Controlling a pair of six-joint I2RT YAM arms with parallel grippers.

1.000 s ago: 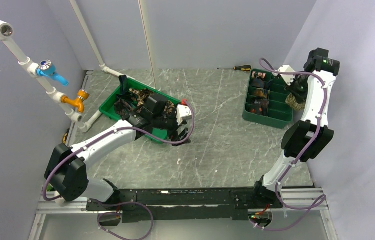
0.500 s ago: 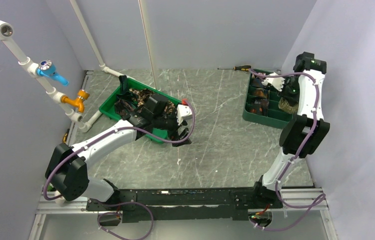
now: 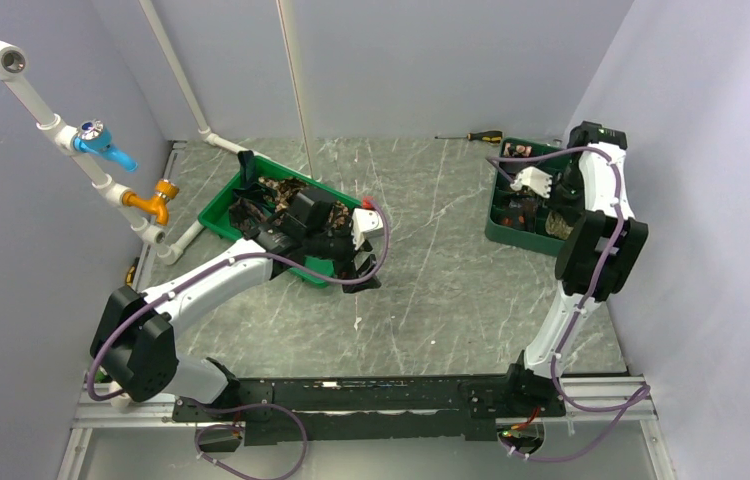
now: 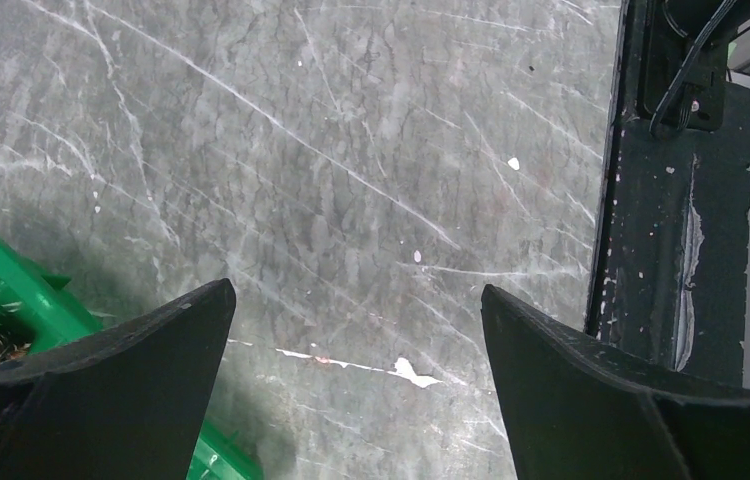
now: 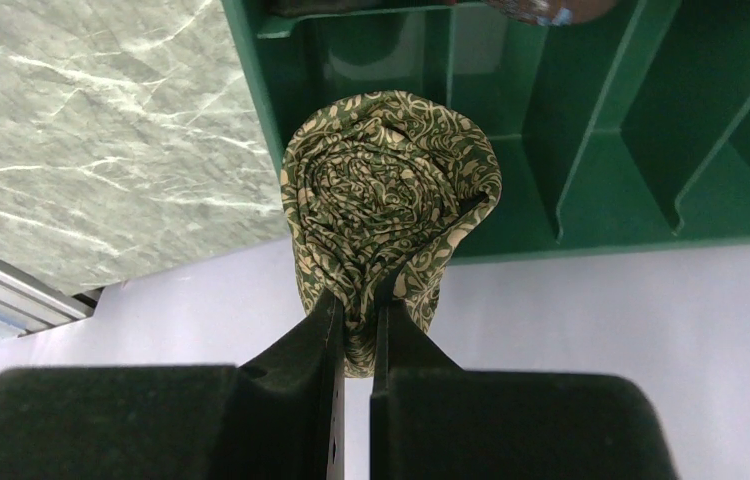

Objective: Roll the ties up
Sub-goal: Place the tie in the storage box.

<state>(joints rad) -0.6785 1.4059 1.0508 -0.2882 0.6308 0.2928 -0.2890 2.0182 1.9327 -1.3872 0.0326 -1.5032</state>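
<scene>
Right gripper [image 5: 356, 300], clamped on the rolled tie [image 5: 386, 190], has swung over the divided tray [image 5: 591, 150] (left gripper [image 4: 356, 330] agape); stowing likely next.

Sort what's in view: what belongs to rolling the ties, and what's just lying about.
Job:
- olive-green patterned fabric tie coil, pinched in the right claw
- heap of loose dark and speckled fabric ties in the open green plastic tray
- divided green plastic tray

Lying about:
- yellow-and-black-handled screwdriver
- white plastic pipe with blue valve and orange tap
</scene>
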